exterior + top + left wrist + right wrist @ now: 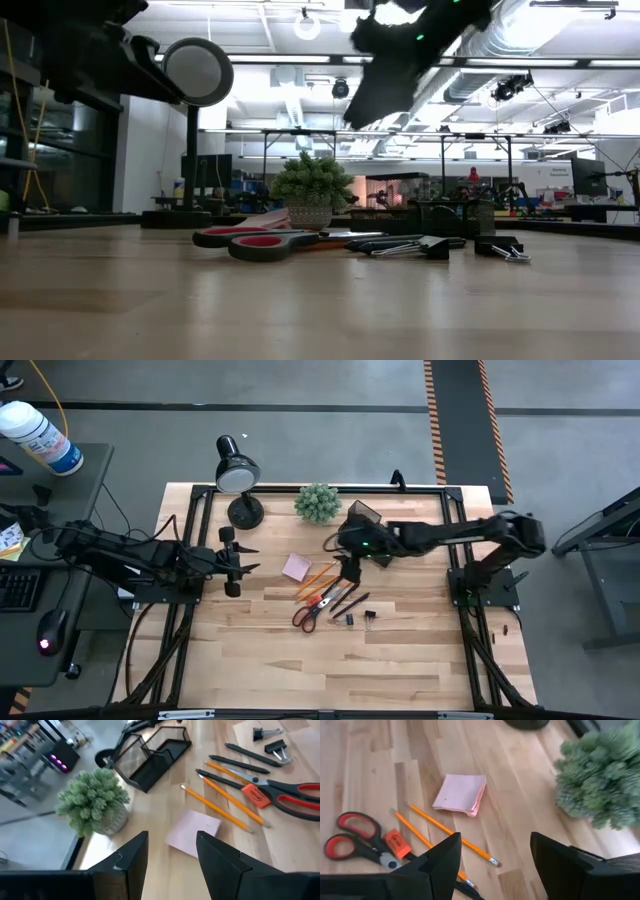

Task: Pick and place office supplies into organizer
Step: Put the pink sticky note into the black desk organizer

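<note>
My right hand (349,572) hangs fingers apart above the pencils (318,576), frame center, holding nothing. Scissors (312,610), pens (348,600), clips (360,617) just below it on the bench (400,660); pad (296,567) to the left. My left hand (236,561) apart, mid-left. Organizer (364,514) farther up, beside plant (317,502).

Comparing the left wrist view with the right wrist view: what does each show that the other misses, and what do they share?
Only the left wrist view shows the binder clips, past the open left end effector. Only the right wrist view shows the open right end effector hanging over the supplies. Both show the pink sticky-note pad, orange pencils, red-handled scissors and the green plant.
</note>
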Controlling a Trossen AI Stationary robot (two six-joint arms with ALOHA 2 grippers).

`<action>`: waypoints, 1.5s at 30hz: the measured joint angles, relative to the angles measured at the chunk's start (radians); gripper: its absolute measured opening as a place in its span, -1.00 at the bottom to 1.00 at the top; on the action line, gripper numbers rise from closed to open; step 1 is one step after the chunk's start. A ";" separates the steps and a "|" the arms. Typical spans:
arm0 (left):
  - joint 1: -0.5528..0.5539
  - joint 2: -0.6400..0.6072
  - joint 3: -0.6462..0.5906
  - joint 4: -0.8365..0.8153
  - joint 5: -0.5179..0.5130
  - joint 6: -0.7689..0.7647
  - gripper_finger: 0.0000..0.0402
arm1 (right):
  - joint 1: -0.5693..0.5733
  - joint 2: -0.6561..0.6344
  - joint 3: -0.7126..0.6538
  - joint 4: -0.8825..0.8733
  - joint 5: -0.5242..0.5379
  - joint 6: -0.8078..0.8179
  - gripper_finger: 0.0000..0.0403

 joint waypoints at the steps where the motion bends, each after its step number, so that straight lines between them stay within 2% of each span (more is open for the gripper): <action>1: 0.000 0.000 0.000 -0.006 0.003 -0.010 -0.22 | -0.001 0.029 0.021 -0.011 0.000 0.006 0.15; 9: 0.000 0.000 0.000 -0.049 0.007 -0.032 -0.22 | -0.006 0.229 0.199 -0.059 0.002 0.079 0.15; 16: 0.000 0.000 0.000 -0.049 0.007 -0.032 -0.22 | -0.068 0.332 0.244 -0.067 -0.011 0.119 0.15; 24: 0.000 0.000 0.000 -0.073 0.007 -0.065 -0.22 | -0.148 0.370 0.244 0.015 -0.102 0.210 0.15; 29: 0.000 0.000 -0.001 -0.134 0.005 -0.131 -0.22 | -0.147 0.370 0.244 0.037 -0.144 0.224 0.15; 37: 0.000 0.000 -0.001 -0.138 -0.004 -0.157 -0.22 | -0.144 0.373 0.253 0.045 -0.167 0.229 0.15; 45: 0.000 0.000 -0.001 -0.138 -0.006 -0.157 -0.22 | -0.099 0.482 0.401 -0.059 -0.183 0.199 0.15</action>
